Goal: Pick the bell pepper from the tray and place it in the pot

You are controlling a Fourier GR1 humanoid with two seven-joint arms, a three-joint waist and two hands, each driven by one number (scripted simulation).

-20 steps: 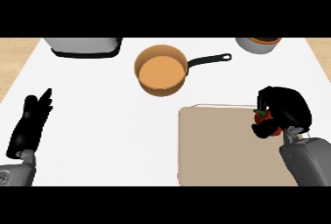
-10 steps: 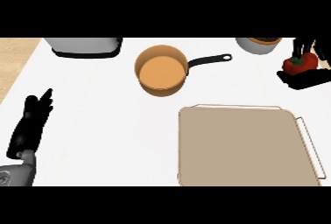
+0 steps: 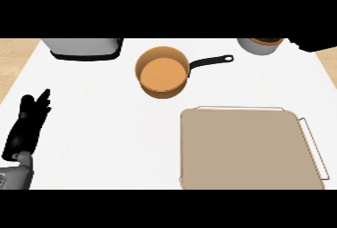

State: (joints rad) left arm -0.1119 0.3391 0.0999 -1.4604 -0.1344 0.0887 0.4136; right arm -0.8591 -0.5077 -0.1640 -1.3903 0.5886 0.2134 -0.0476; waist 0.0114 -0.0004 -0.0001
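The beige tray [image 3: 250, 151] lies at the lower right of the counter with nothing on it. The orange pot [image 3: 161, 73] with its black handle [image 3: 211, 61] stands at the upper middle, and its inside is bare. No bell pepper shows anywhere in the head view. Only a black part of my right hand [image 3: 316, 43] shows at the top right corner, to the right of the pot and well apart from it. My left hand [image 3: 26, 129] rests open at the lower left, fingers pointing up.
A grey appliance [image 3: 82, 48] stands at the back left. A grey container [image 3: 260, 45] sits at the back right, next to my right hand. The counter's left edge runs near my left hand.
My right hand lifted the red bell pepper off the tray and carried it up and to the right, almost out of view. The pepper no longer shows. The left hand stayed still.
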